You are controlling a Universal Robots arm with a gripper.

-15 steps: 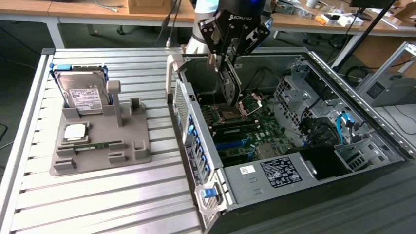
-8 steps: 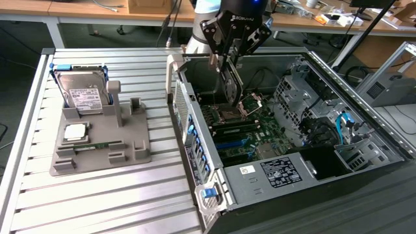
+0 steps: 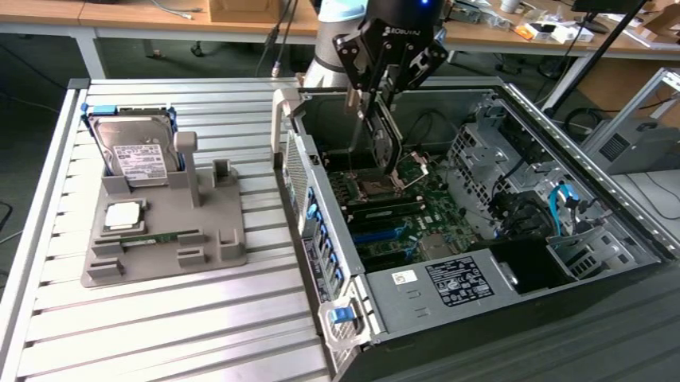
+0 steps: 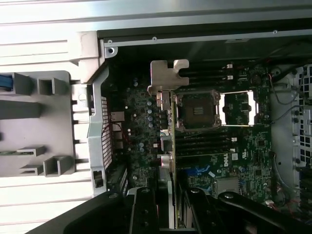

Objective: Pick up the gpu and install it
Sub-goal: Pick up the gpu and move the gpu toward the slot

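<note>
The jaws clamp the gpu (image 3: 386,151) upright above the motherboard (image 4: 243,146).

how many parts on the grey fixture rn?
3. Hard drive standing at the far end; silver CPU flat just in front of it; green memory stick lying in a slot nearer the camera. Smaller parts may be hidden.

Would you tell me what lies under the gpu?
Beneath the gpu, gripped in the hand, the motherboard shows, with its processor socket alongside; the strip directly below the card's edge is covered.
</note>
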